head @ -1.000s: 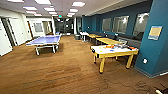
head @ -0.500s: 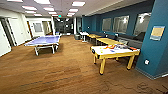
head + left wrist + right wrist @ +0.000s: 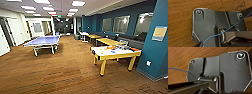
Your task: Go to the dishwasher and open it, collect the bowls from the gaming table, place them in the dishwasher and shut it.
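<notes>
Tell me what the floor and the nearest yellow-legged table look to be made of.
Floor: apparently wood or wood-look planks, brown streaked grain, matte. Nearest table: yellow legs and frame, probably painted or laminated wood, under a smooth white top.

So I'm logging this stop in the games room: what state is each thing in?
gaming table: standing on yellow legs, small bright items on its white top
bowls: on the gaming table, too blurred to count
ping-pong table: set up, top bare
ceiling lights: on
</notes>
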Controlling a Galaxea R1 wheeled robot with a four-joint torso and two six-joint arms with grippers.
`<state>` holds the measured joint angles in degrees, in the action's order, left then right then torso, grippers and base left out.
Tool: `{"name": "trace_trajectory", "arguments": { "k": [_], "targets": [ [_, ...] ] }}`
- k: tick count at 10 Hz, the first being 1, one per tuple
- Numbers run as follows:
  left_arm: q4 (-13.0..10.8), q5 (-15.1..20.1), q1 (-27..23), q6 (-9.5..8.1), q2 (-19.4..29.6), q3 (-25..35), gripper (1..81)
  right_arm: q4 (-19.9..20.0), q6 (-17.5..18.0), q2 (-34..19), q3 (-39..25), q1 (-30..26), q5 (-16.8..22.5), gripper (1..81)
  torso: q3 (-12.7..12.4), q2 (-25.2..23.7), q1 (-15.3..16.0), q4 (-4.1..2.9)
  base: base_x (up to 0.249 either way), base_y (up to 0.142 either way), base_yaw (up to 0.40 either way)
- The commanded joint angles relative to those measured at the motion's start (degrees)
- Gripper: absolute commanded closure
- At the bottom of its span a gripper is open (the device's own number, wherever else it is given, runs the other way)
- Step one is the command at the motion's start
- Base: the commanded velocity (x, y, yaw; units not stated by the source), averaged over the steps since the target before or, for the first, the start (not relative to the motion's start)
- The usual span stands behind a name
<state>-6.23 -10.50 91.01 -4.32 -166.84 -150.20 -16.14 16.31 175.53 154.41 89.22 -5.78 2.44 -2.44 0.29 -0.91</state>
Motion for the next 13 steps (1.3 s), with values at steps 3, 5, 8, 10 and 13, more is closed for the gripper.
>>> {"name": "trace_trajectory", "arguments": {
  "k": [3,5,8,10,13],
  "targets": [
    [-0.2,2.5,-2.4,0.27,0.5,-0.2,1.0,-0.1,-0.1,0.5,-0.5,-2.6,2.5,1.0,0.0,0.0,0.0,0.0,0.137,0.0,0.0],
    [-0.2,2.5,-2.4,0.27,0.4,-0.2,1.0,0.0,-0.1,0.5,-0.5,-2.6,2.4,1.0,0.0,0.0,0.0,0.0,0.137,0.0,0.0],
    [-0.2,2.4,-2.4,0.27,0.3,-0.2,1.0,0.0,-0.1,0.5,-0.5,-2.4,2.4,1.0,0.0,0.0,0.0,0.0,0.137,0.0,0.0],
    [-0.2,2.5,-2.4,0.27,0.3,-0.2,1.0,0.1,-0.1,0.3,-0.4,-2.4,2.4,1.0,0.0,0.0,0.0,0.0,0.137,0.031,0.0],
    [-0.2,2.5,-2.4,0.27,0.3,-0.2,1.0,0.1,-0.1,0.3,-0.4,-2.3,2.4,1.0,0.0,0.0,0.0,0.0,0.137,0.076,0.0]
  ]
}}
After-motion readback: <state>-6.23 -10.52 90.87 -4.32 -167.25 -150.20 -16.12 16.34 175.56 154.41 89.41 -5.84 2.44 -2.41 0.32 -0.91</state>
